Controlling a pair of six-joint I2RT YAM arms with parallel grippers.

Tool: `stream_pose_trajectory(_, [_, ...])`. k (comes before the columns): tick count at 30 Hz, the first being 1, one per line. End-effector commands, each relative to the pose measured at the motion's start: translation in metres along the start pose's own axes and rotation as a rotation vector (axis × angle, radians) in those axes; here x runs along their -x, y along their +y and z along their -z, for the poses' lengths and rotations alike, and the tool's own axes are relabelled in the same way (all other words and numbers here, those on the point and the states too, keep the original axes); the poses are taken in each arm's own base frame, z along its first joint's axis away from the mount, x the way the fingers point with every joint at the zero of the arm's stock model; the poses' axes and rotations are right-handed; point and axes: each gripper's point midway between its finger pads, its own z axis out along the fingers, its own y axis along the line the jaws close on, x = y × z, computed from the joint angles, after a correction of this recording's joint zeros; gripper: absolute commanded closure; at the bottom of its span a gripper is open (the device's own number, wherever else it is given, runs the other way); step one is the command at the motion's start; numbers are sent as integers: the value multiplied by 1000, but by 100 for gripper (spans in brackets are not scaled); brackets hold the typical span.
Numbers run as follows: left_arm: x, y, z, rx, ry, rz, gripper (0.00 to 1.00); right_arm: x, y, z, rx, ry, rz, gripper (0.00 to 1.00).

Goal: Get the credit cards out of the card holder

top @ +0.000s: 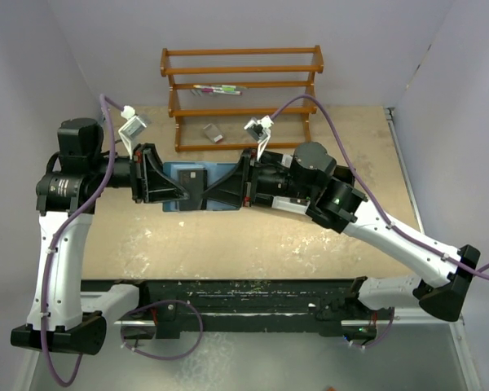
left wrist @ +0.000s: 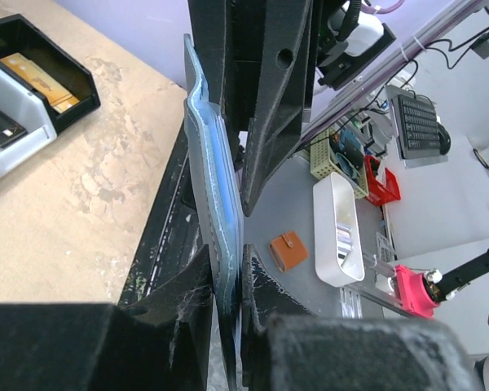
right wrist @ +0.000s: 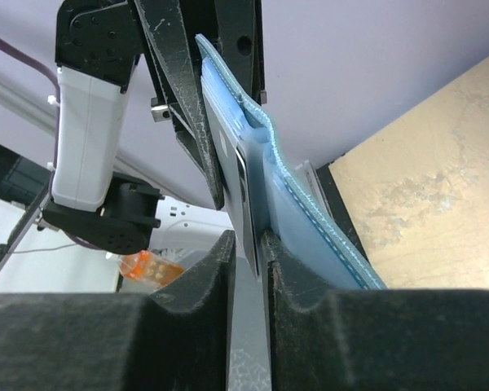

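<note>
The teal-blue card holder (top: 225, 172) is held in the air between my two grippers, above the middle of the tan table. A dark credit card (top: 194, 184) lies against its open face. My left gripper (top: 178, 192) is shut on the holder's left edge; in the left wrist view its fingertips (left wrist: 226, 257) pinch the blue leather (left wrist: 216, 187). My right gripper (top: 209, 192) comes in from the right. In the right wrist view its jaws (right wrist: 247, 236) are closing on the thin dark card (right wrist: 244, 187), with the blue holder (right wrist: 301, 220) just beside it.
A wooden rack (top: 240, 90) stands at the back with pens on a shelf and a small grey object (top: 213, 133) in front of it. A black compartment tray (left wrist: 73, 77) holding an orange-brown item shows in the left wrist view. A black strip (top: 244, 297) runs along the near edge.
</note>
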Motion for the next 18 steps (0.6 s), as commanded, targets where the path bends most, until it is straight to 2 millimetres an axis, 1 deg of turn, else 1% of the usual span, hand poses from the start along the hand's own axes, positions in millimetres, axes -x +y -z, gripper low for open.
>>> stream_pose_trajectory(1, [-6,-37,3,-155,23,-20,89,33,30,2,107,-118,54,83])
stream_pose_trajectory(5, [-6,-41,3,-165,25,-24,87,34,30,2,118,-130,42,90])
stream_pose_trajectory(8, [-6,-41,4,-169,26,-23,83,35,28,4,114,-138,38,100])
stream_pose_trajectory(12, [-6,-41,4,-168,26,-19,79,33,26,8,104,-143,32,100])
stream_pose_trajectory(16, [-5,-41,4,-177,29,-18,71,32,23,13,93,-149,31,100])
stream_pose_trajectory(18, [-5,-41,4,-177,29,-15,70,32,22,15,87,-152,31,100])
